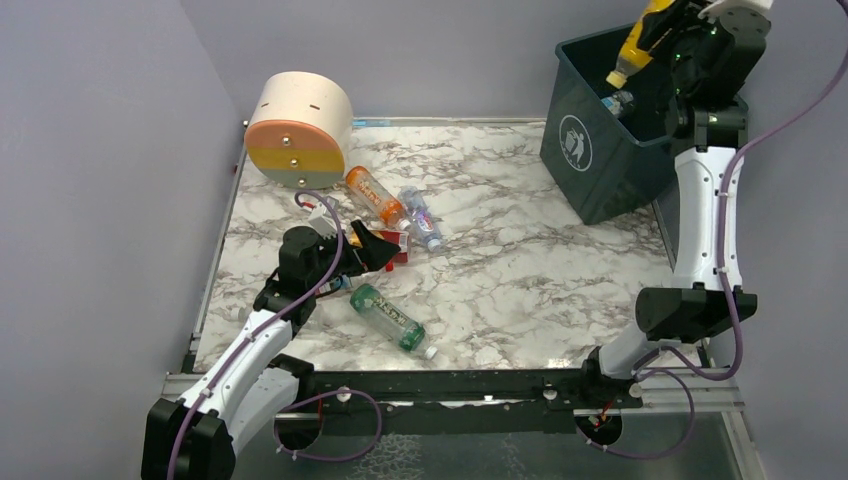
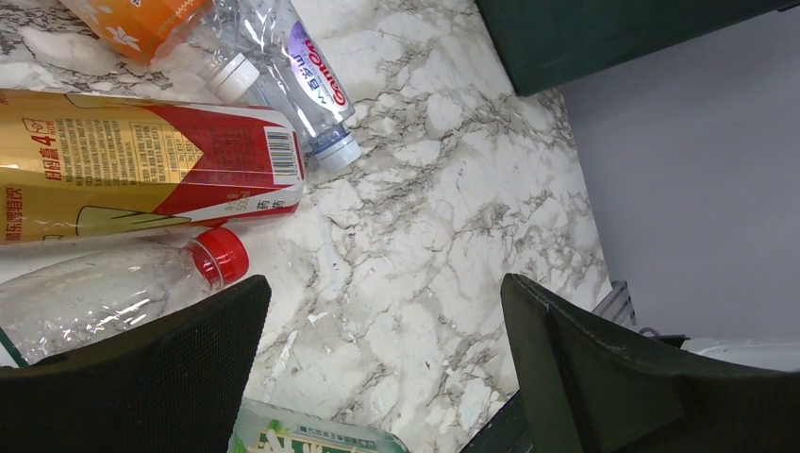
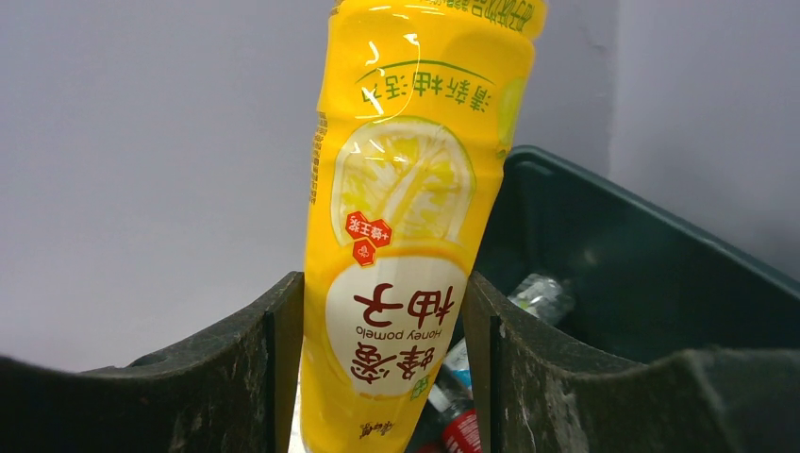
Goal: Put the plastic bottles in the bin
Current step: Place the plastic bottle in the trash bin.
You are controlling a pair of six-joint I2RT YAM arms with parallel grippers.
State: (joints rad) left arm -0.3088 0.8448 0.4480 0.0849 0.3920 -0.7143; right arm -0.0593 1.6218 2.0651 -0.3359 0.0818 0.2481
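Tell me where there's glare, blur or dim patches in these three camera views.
Top external: even, soft light on the marble table, sharp throughout. Left wrist: sheen on the red-capped clear bottle; the left gripper's fingers are dark, slightly soft. Right wrist: white highlights atop the yellow bottle; the bin interior is dim.

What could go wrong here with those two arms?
The yellow bottle, held slanted in the right pincer over the bin, might clip the rim and bounce out when released. The left pincer hangs open over the red-capped bottle and green bottle, lying close together; closing this high up would grip neither.
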